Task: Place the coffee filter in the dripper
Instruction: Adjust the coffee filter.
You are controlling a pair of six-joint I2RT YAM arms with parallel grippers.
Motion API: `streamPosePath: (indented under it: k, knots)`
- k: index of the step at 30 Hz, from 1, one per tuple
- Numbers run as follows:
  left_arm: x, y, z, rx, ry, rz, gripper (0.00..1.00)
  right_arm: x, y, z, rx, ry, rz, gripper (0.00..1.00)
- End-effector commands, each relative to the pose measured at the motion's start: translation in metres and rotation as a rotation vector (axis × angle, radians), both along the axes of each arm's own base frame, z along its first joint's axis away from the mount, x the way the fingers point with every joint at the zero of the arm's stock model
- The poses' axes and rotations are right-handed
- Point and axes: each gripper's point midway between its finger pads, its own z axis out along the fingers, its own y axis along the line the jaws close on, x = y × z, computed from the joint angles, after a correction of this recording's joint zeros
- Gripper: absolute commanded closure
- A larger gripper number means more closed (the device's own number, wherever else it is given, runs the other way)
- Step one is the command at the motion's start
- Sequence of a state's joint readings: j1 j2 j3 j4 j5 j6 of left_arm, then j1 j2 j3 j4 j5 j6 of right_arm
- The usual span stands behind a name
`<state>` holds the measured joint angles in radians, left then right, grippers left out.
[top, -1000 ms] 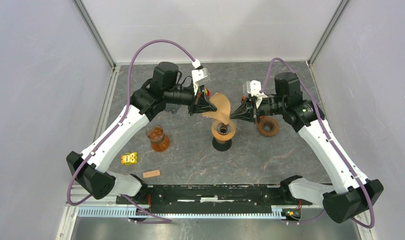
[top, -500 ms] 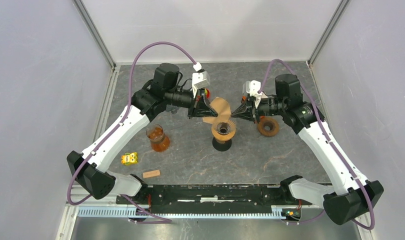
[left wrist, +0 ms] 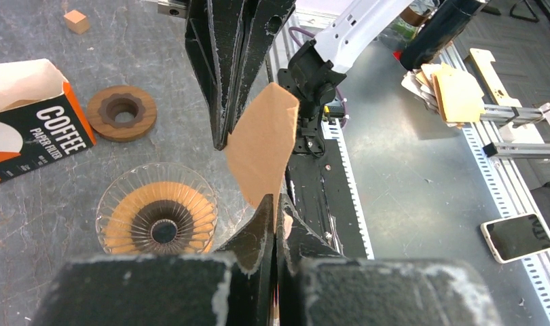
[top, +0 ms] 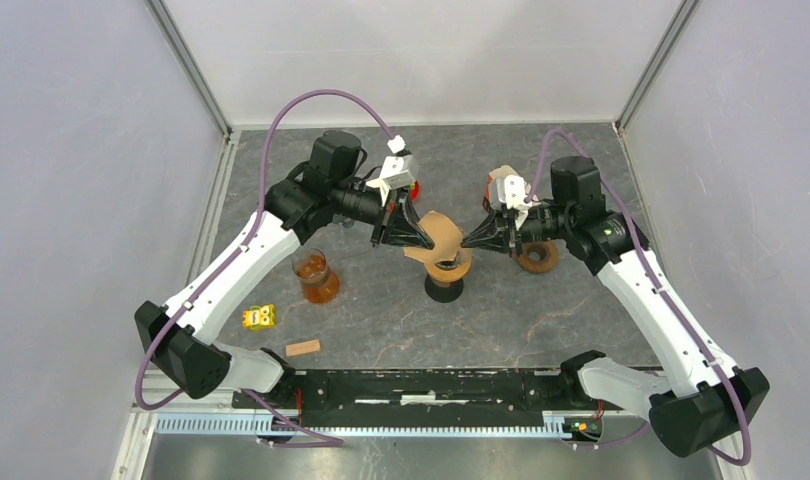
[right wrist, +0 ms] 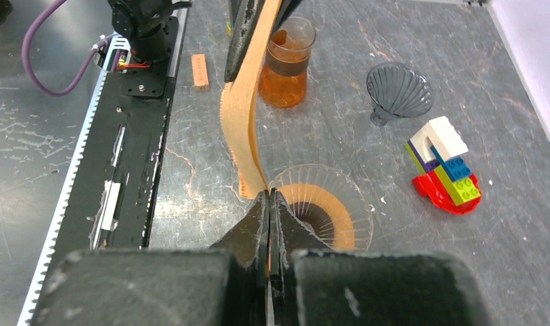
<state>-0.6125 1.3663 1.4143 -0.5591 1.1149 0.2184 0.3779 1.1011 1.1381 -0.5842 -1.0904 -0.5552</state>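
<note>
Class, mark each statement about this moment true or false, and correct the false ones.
1. Both the left gripper and the right gripper are shut on the brown filter. True.
2. The filter is seated inside the dripper. False: it is held up in the air between the two grippers, not down in the bowl.
3. The glass beaker holds orange liquid. True.
4. The wooden ring rests on top of the dripper. False: it lies flat on the table, apart from the dripper.
5. The toy bricks are stacked inside the beaker. False: they sit on the table, away from it.
</note>
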Motion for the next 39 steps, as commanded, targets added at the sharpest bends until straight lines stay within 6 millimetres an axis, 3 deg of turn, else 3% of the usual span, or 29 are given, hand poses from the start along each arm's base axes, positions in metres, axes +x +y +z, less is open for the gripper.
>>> streamPosePath:
  k: [1,8,15,39]
  knots:
    - [-0.012,0.006,0.003,-0.035,-0.07,-0.078,0.98,-0.017,0.001,0.003,0.027,-0.05,0.089,1.0]
    - [-0.01,0.009,-0.003,-0.013,-0.113,-0.071,0.98,-0.028,-0.002,-0.003,0.013,-0.072,0.138,1.0]
    - [-0.004,0.008,-0.007,-0.002,-0.13,-0.058,0.98,-0.036,-0.002,0.003,0.036,-0.084,0.166,1.0]
    - [-0.008,0.007,-0.011,-0.022,-0.14,-0.102,0.98,-0.04,0.005,0.004,0.098,-0.009,0.207,1.0]
